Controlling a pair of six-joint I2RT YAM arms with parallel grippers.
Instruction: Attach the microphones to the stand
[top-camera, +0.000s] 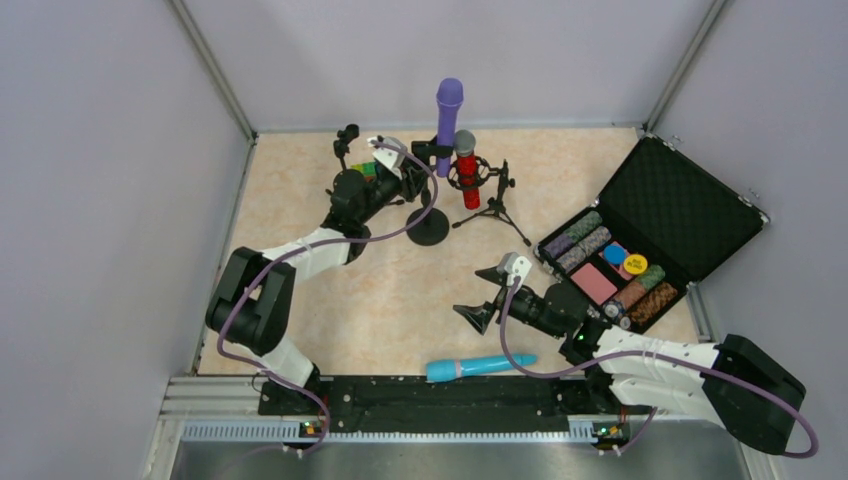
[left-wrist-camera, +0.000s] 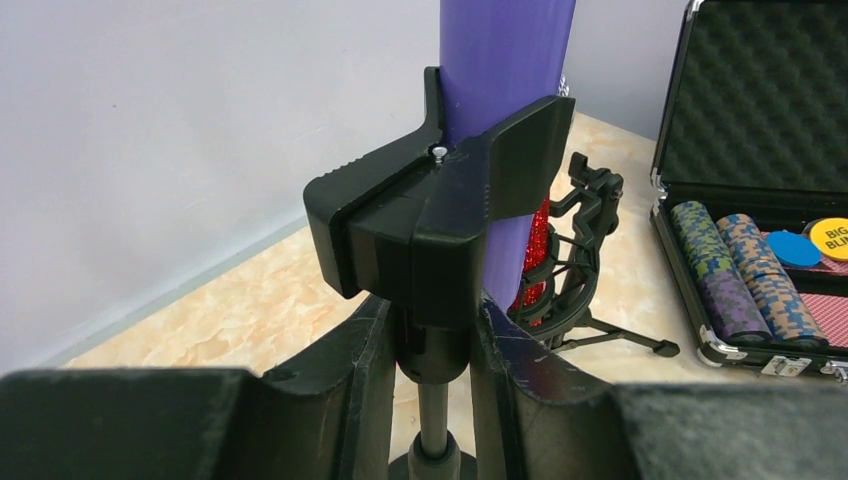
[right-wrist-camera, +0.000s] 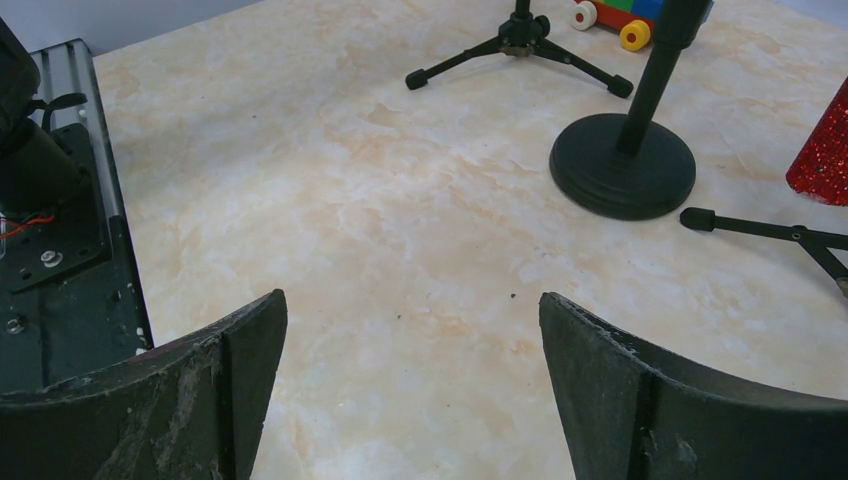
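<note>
Left pincer (left-wrist-camera: 430, 335) clamped on stand neck (left-wrist-camera: 432, 415); right pincer (right-wrist-camera: 412, 335) apart; purple microphone (left-wrist-camera: 505, 60) upright in clip (left-wrist-camera: 430, 225).

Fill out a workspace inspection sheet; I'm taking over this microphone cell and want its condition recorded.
Surface: marbled tabletop, a few dark specks.
Job's things: purple microphone clipped upright in round-base stand; red microphone in tripod shock mount; blue microphone lying near front edge.
Clutter: open poker chip case, colourful toy, small spare tripod.
End effectors: left end effector closed on the stand's neck; right end effector open, empty.
Cables: purple cables along both arms; left one loops by the stand.
Surroundings: plain walls.
</note>
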